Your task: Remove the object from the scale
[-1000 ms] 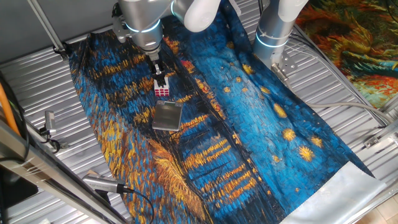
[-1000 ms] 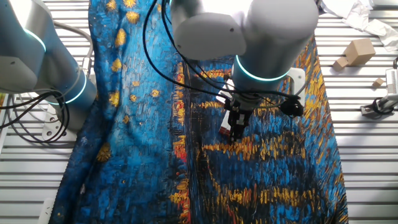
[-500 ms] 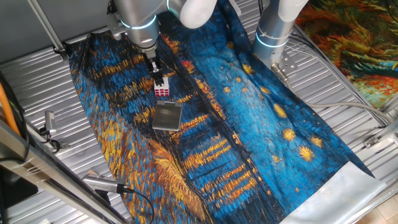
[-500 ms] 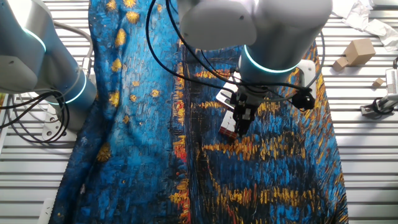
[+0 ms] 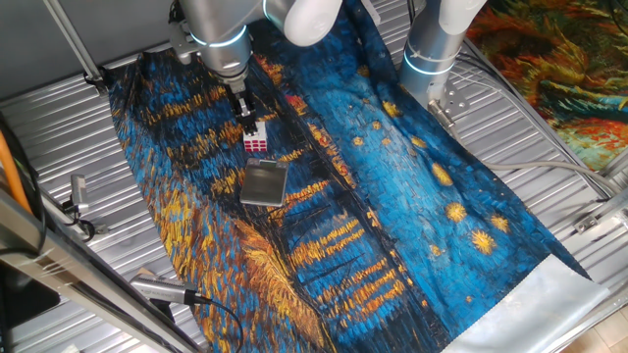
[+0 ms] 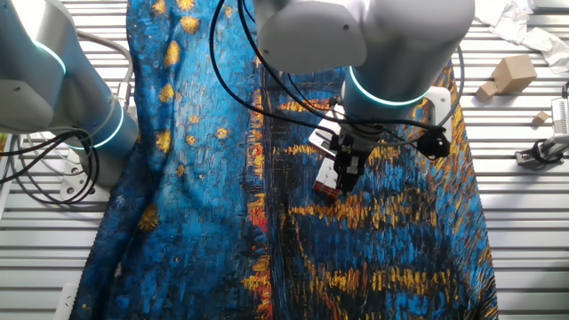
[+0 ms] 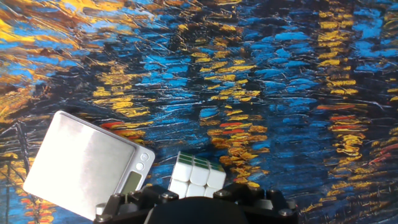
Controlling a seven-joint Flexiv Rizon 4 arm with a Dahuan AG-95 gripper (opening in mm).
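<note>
The cube (image 5: pixel 256 140), with white and red stickers, rests on the painted cloth just beyond the far edge of the grey scale (image 5: pixel 264 183), off the plate. My gripper (image 5: pixel 249 114) hangs just above the cube, open, holding nothing. In the hand view the cube (image 7: pixel 198 175) lies right of the scale (image 7: pixel 81 162), just above my hand's dark body at the bottom edge; my fingertips do not show there. In the other fixed view my gripper (image 6: pixel 343 180) covers part of the cube (image 6: pixel 324 183), and a corner of the scale (image 6: pixel 319 138) peeks out behind the wrist.
The blue and orange cloth (image 5: pixel 392 216) covers the table's middle over ribbed metal. A second arm's base (image 5: pixel 432 59) stands at the back. Wooden blocks (image 6: pixel 511 73) and a clamp (image 6: pixel 542 147) lie off the cloth at the side.
My arm has lifted and shifted slightly away from the cube. The cube has stayed in place on the cloth beside the scale.
</note>
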